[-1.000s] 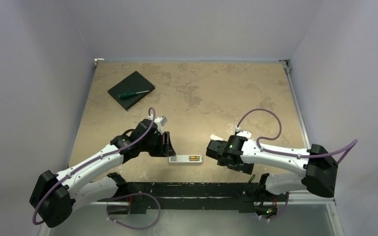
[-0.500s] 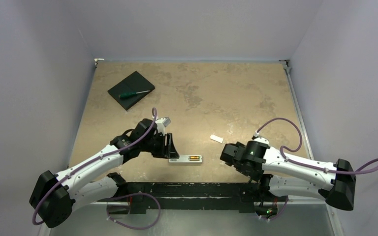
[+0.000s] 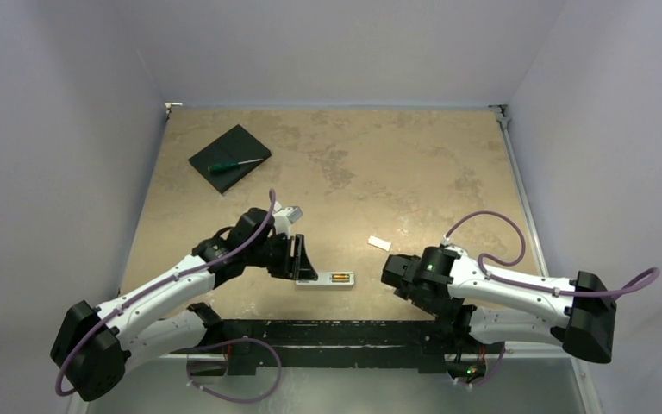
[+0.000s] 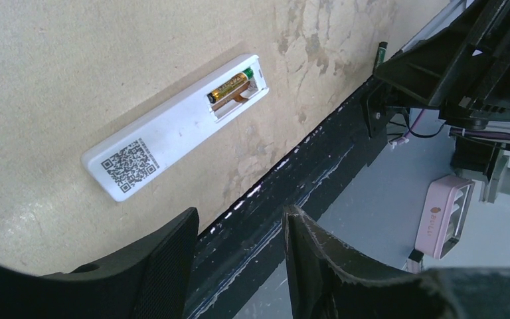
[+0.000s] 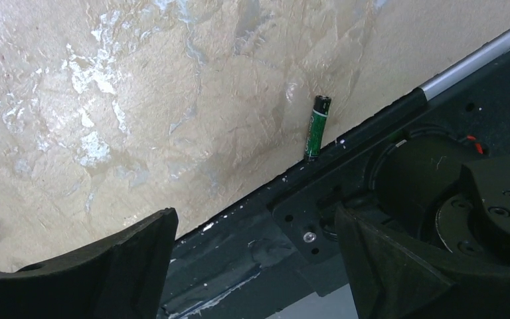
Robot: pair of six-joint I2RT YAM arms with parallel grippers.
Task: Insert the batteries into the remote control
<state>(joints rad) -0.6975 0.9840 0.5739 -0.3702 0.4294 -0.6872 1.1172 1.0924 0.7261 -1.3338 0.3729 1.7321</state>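
The white remote control [image 3: 326, 279] lies back up near the table's front edge, with its battery bay uncovered. In the left wrist view the remote [image 4: 166, 133] shows a QR label, one battery [image 4: 229, 86] seated in the bay and a bare slot beside it. A second battery [image 5: 317, 125], green with a dark tip, lies loose on the table against the black front rail; it also shows in the left wrist view [image 4: 379, 54]. My left gripper [image 3: 298, 261] [image 4: 239, 266] is open and empty just left of the remote. My right gripper [image 3: 394, 274] [image 5: 255, 266] is open and empty, right of the remote.
A small white cover piece [image 3: 380, 243] lies beyond the right gripper. A flat black pad [image 3: 224, 153] with a green-handled screwdriver [image 3: 234, 164] sits at the far left. The black rail [image 5: 252, 232] runs along the table's front edge.
My right arm has moved a little toward the right and the front edge, bringing the white cover piece fully into view. My left arm has barely moved.
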